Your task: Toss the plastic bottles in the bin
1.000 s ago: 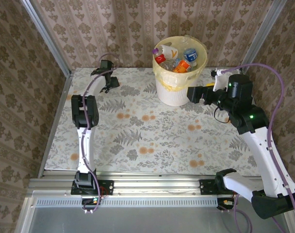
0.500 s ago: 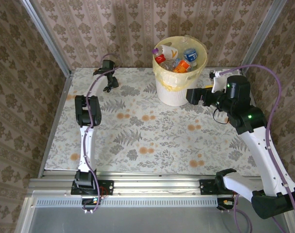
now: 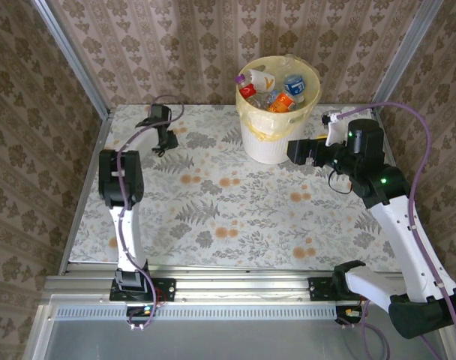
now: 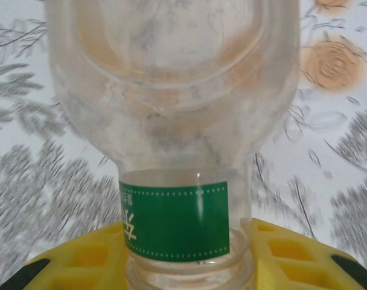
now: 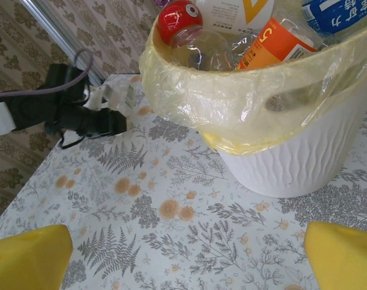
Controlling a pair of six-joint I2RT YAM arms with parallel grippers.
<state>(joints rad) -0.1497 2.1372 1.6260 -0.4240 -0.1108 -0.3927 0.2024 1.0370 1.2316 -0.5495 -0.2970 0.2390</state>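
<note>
The clear bottle [image 4: 171,103] was smooth, see-through plastic with a glossy green label [image 4: 174,220]. The bin [image 5: 304,163] was ribbed white plastic, lined with a crinkled, shiny yellow film [image 5: 232,103]. The desk [image 3: 235,202] wore a matt floral print.

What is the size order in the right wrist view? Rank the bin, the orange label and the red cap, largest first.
1. bin, by far.
2. orange label.
3. red cap, only slightly smaller; that pair is close.

Floral-print table [image 3: 235,217], patterned wallpaper [image 3: 175,45], aluminium front rail [image 3: 235,286].
</note>
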